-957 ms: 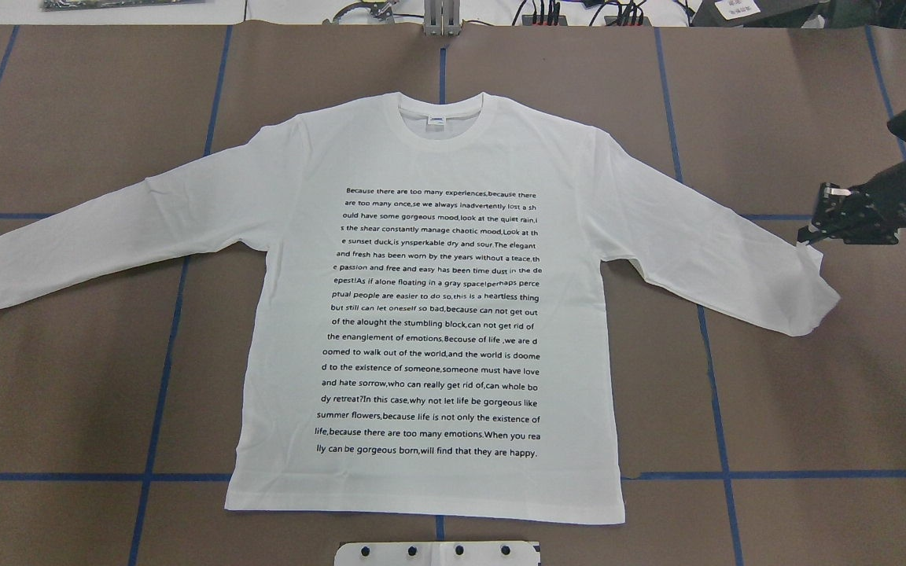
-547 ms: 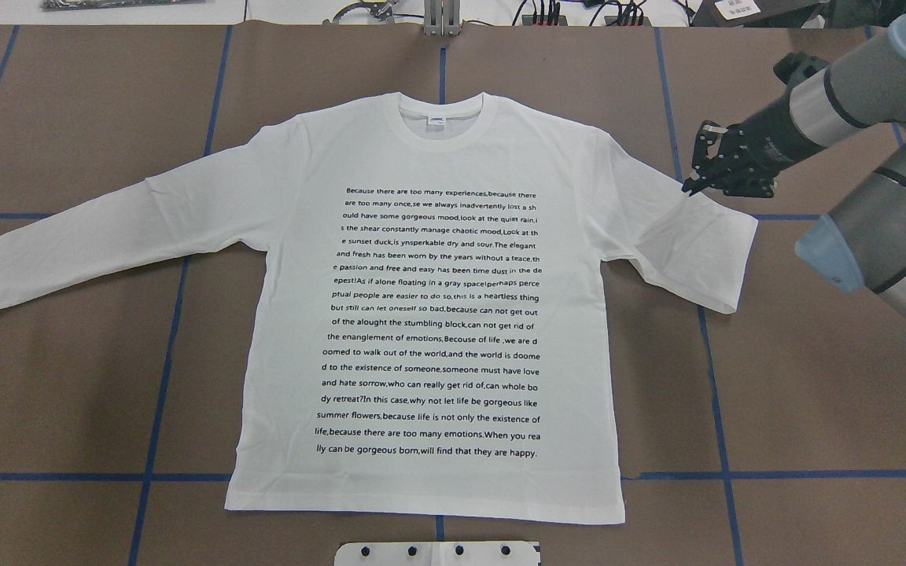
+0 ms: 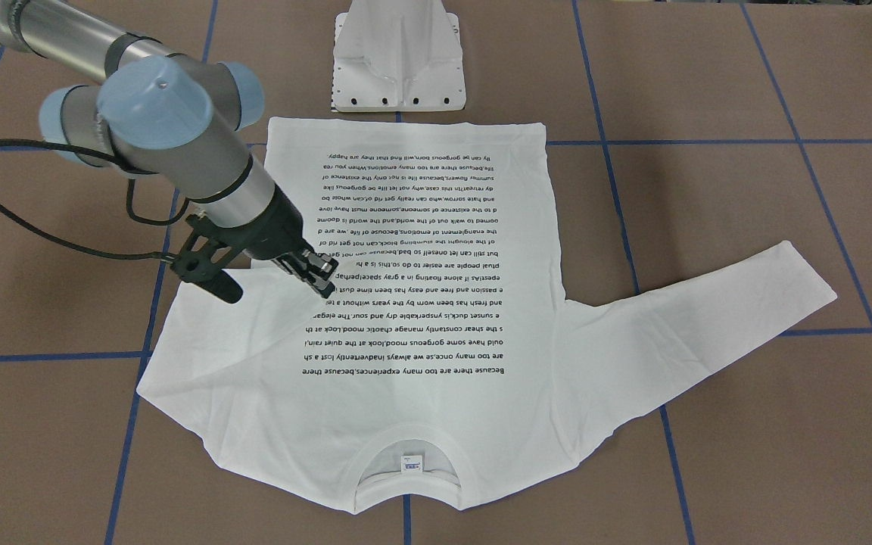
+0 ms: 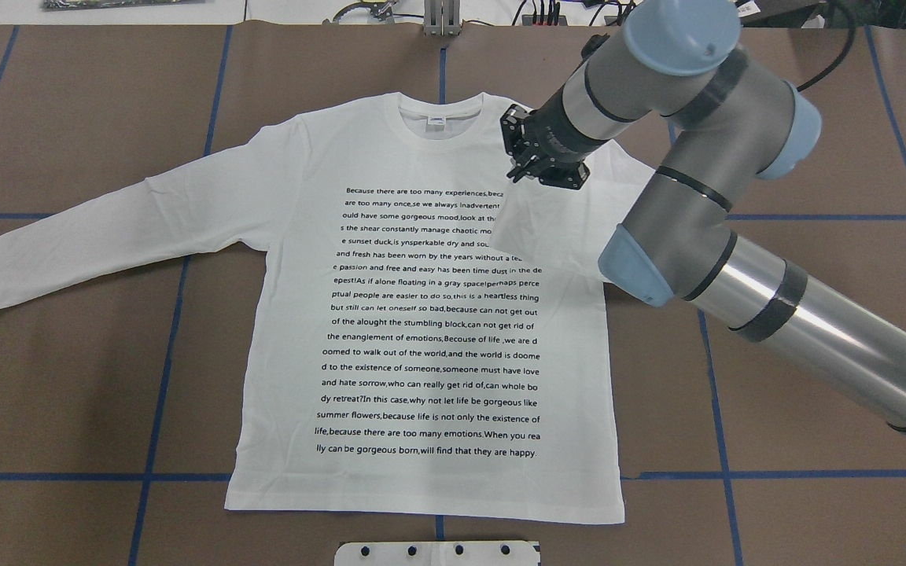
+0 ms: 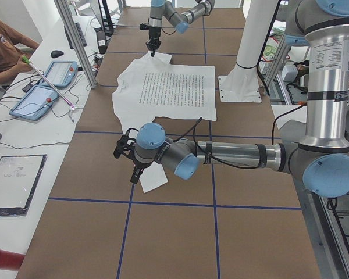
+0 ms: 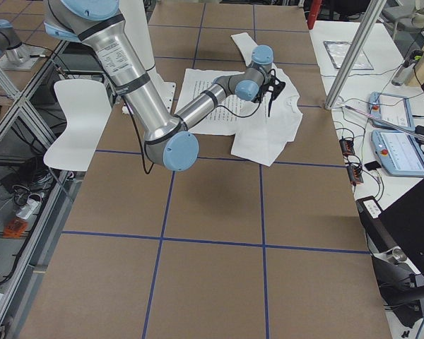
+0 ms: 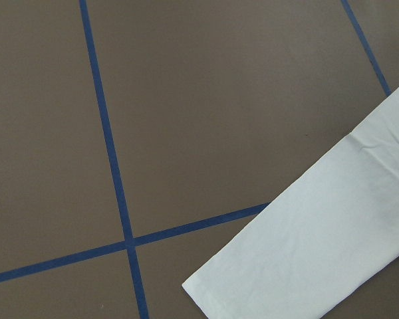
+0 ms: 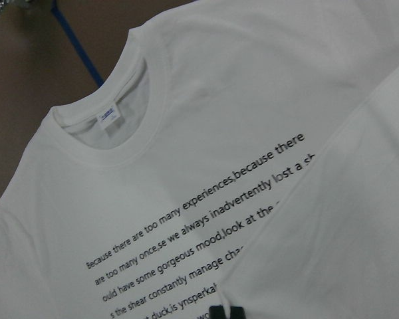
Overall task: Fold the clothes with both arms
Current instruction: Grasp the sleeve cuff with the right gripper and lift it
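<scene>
White T-shirt [image 4: 421,487] — "Because there are too many…" — has sleeve [image 4: 555,232] pinched by right end effector [image 4: 521,168].

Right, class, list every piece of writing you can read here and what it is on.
"Because there are too many experiences,because there": top line of the black text on the T-shirt.
"lly can be gorgeous born,will find that they are happy.": its bottom line. More lines run between, some partly under the folded sleeve.
Neck label: too small to read.
Sticker on the left arm: too small to read.
</scene>
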`<move>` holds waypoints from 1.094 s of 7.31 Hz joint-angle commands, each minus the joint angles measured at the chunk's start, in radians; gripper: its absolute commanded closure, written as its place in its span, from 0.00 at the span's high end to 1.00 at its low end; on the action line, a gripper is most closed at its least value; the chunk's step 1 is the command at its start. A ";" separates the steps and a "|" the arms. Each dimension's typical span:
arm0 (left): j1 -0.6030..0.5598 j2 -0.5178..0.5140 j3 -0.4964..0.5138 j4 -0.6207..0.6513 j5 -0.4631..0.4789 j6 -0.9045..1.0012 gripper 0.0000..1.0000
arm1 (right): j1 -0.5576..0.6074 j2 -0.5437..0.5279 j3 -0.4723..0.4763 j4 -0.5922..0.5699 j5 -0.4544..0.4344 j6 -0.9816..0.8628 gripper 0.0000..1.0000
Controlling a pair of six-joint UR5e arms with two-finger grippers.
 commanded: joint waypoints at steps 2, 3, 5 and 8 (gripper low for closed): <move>0.000 0.002 0.002 0.000 0.000 0.001 1.00 | -0.143 0.251 -0.204 0.001 -0.139 0.011 0.00; 0.000 0.002 0.004 0.000 -0.002 0.001 1.00 | -0.175 0.264 -0.210 0.004 -0.163 0.010 0.00; 0.000 0.003 -0.001 0.000 -0.002 0.001 1.00 | -0.235 0.296 -0.227 0.009 -0.203 0.010 0.00; 0.000 0.006 -0.004 0.000 -0.002 0.001 1.00 | -0.281 0.321 -0.246 0.012 -0.225 0.010 0.00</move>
